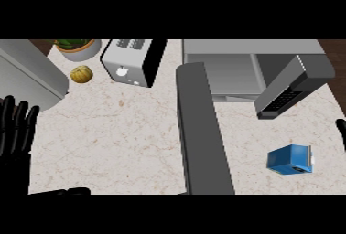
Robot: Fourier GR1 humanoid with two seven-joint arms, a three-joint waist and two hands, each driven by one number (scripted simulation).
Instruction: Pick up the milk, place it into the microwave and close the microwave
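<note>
The milk (290, 160) is a small blue carton lying on the speckled counter at the lower right. The microwave (229, 71) stands at the back right with its cavity showing and its button panel (280, 98) at the right. Its grey door (202, 137) is swung wide open and juts toward me across the middle of the counter, left of the milk. My left hand (17, 132) rests open at the left edge, fingers up, far from the carton. Only a black sliver of my right hand (342, 132) shows at the right edge, above and right of the milk, not touching it.
A silver toaster (128, 61) stands at the back, left of the microwave. Beside it are a potted plant (78, 48) and a small yellow-brown round fruit (81, 74). A large grey slab (24, 73) fills the back left corner.
</note>
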